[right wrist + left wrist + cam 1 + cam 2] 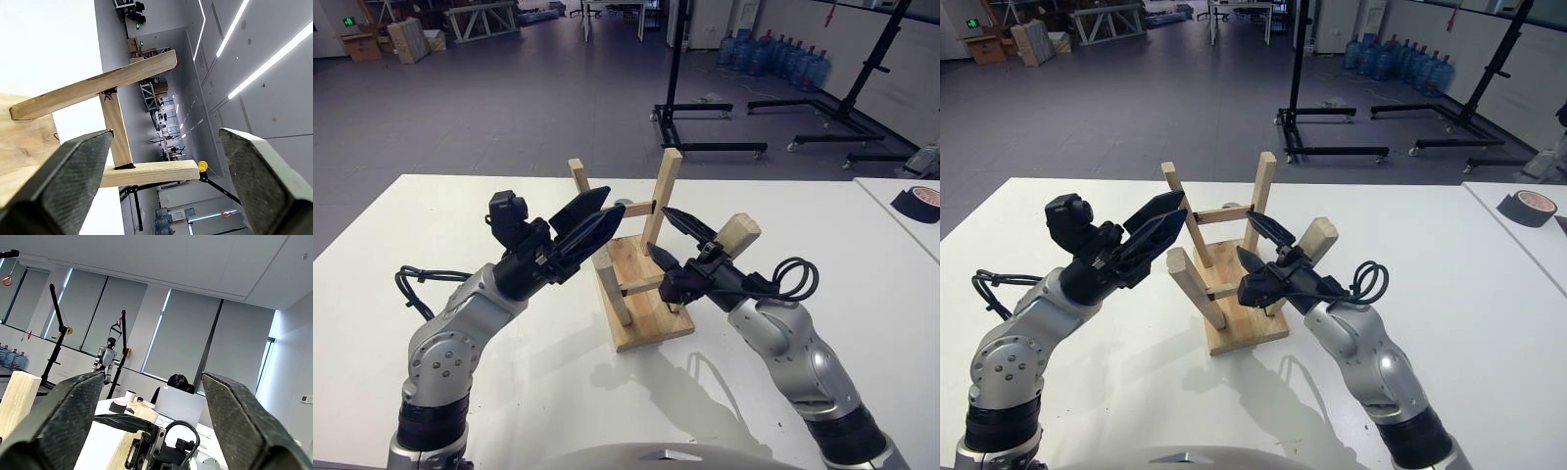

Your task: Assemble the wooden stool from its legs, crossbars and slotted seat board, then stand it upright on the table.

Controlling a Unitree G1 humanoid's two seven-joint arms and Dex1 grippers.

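An unfinished pale wooden stool [641, 313] lies upside down near the middle of the white worktop [431, 215]. Its rectangular seat board [651, 323] lies flat on the surface. The board's long axis runs from the near edge toward the far edge, turned a little askew.

Four square legs [663, 191] point upward from the board. The far right leg rises tallest in view. The near right leg [739, 233] leans out toward the worktop's right edge, with its cut end face showing. A thin wooden crossbar [634, 209] runs level between the two far legs, and a second crossbar [641, 286] joins the near left leg to the right side.

The left gripper [612, 208] hovers on the stool's left, angled upward. Its black fingers [68, 416] are spread wide with nothing between them. Whether its tips touch the wood cannot be told.

The right gripper [658, 232] sits on the stool's right, close to the tall far leg. Its fingers [73, 181] are likewise spread apart and pinch nothing.

A black roll of tape [918, 203] rests on the neighbouring white surface to the right.
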